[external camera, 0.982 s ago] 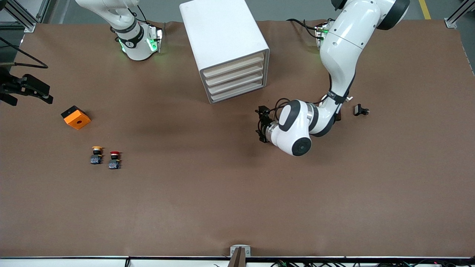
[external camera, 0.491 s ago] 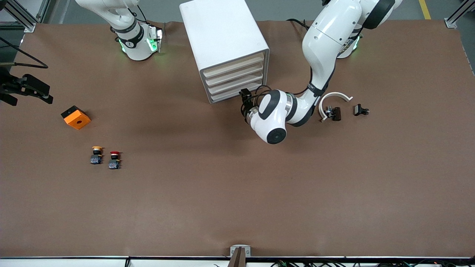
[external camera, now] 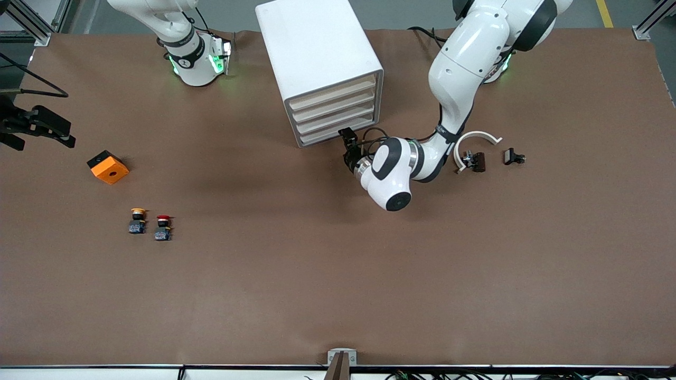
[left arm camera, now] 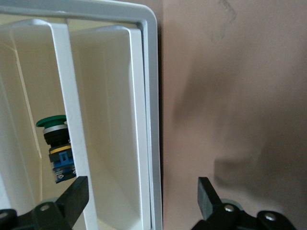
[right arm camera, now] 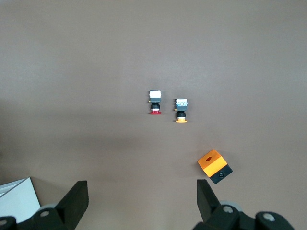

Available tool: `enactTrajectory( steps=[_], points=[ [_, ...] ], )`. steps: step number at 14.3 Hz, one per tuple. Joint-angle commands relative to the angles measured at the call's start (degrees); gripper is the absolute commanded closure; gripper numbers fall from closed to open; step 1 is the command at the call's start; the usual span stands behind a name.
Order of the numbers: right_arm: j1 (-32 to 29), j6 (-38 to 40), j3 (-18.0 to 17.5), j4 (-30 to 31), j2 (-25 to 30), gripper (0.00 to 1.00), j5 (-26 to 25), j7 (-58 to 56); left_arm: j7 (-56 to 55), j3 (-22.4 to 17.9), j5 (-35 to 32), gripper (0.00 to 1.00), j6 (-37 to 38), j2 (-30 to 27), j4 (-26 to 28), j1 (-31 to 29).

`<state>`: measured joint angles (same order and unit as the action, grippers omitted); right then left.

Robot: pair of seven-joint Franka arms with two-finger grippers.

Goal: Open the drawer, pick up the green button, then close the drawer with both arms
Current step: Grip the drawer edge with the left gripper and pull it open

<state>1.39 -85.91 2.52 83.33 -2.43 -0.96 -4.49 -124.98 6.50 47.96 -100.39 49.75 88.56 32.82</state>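
The white cabinet point(external camera: 317, 58) stands at the table's robot side. Its lowest drawer point(external camera: 332, 135) is shut. My left gripper point(external camera: 348, 145) is open just in front of that drawer's end toward the left arm's end of the table. In the left wrist view the left gripper point(left arm camera: 140, 201) straddles the cabinet's white frame edge, with one finger before the cream drawer point(left arm camera: 108, 143) and one over the table. The green-capped button point(left arm camera: 53, 143) lies inside the cabinet, partly hidden by a white rim. My right gripper point(right arm camera: 140, 201) is open and empty high over the table.
A yellow-capped button point(external camera: 138, 220) and a red-capped button point(external camera: 163, 227) stand toward the right arm's end, with an orange box point(external camera: 108, 167) beside them. A white curved piece point(external camera: 477, 138) and small black parts point(external camera: 513, 157) lie toward the left arm's end.
The left arm swung its gripper from open table toward the cabinet, up to the lowest drawer's end, uncovering the white curved piece. The right arm has not moved.
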Motion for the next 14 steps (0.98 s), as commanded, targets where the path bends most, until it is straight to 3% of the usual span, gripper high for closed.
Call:
enactTrajectory(
  steps=[1,5,8,14],
  points=[
    [-0.07,0.66,-0.15,-1.59,-0.83,0.00,0.26,-0.25,-0.52,-0.17,1.26,0.00,5.54,1.22,-2.42,-0.21],
    [-0.07,0.66,-0.15,-1.59,-0.83,0.00,0.26,-0.17,-0.70,-0.18,3.10,0.06,9.78,2.72,-5.94,-0.83],
    [-0.07,0.66,-0.15,-1.59,-0.82,0.00,0.26,-0.17,-0.44,-0.09,5.12,0.25,9.78,3.60,-6.38,-0.39],
    [-0.07,0.75,-0.15,-1.59,-0.83,0.00,0.26,-0.17,-0.87,0.09,6.97,0.26,9.78,3.42,-6.47,1.72]
  ],
)
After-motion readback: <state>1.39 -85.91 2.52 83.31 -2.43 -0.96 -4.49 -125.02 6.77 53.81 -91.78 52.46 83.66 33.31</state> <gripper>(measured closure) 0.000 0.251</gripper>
